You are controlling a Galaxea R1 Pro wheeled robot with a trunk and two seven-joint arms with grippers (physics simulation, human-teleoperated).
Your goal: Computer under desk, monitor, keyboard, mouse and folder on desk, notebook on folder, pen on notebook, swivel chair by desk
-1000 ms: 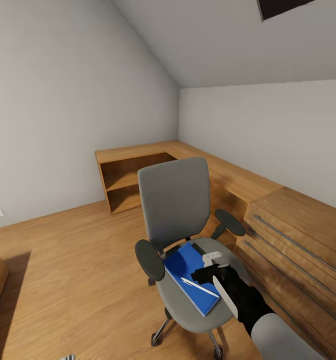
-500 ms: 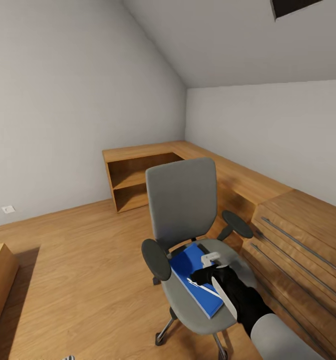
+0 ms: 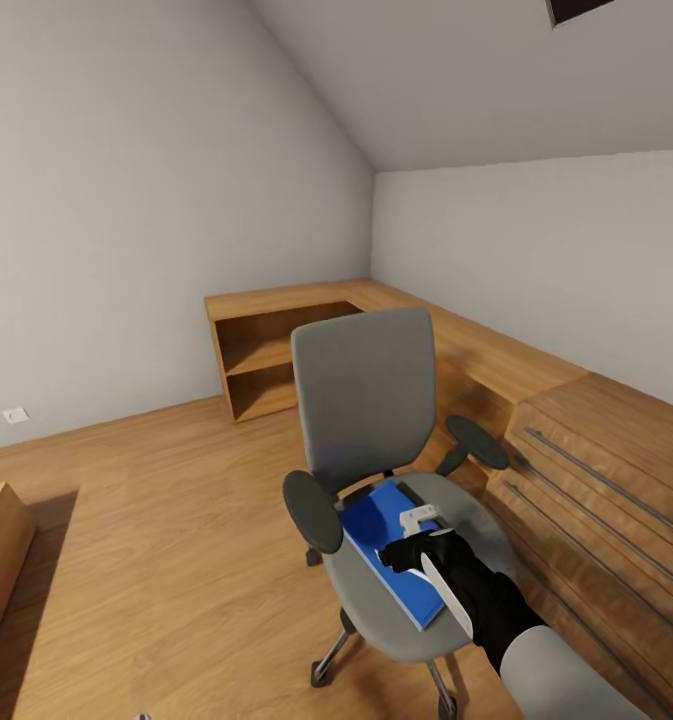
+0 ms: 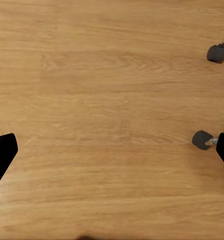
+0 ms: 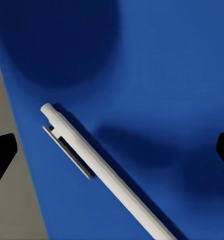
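The right arm reaches down over the swivel chair [image 3: 376, 420], its gripper [image 5: 112, 150] spread wide above the pen [image 5: 104, 172], which lies on the folder [image 3: 388, 545] on the chair's seat.

The right arm enters the head view from about 5 o'clock, its grey forearm giving way to a black wrist that reaches toward 11 o'clock; the right gripper [image 3: 401, 552] points downward, a white bracket atop its wrist; in the right wrist view its two dark fingertips [image 5: 2, 152] sit wide apart at 9 and 3 o'clock, nothing between them touching; in the left wrist view the left gripper's fingertips [image 4: 2, 152] likewise stand spread at 9 and 3 o'clock, aimed straight down.
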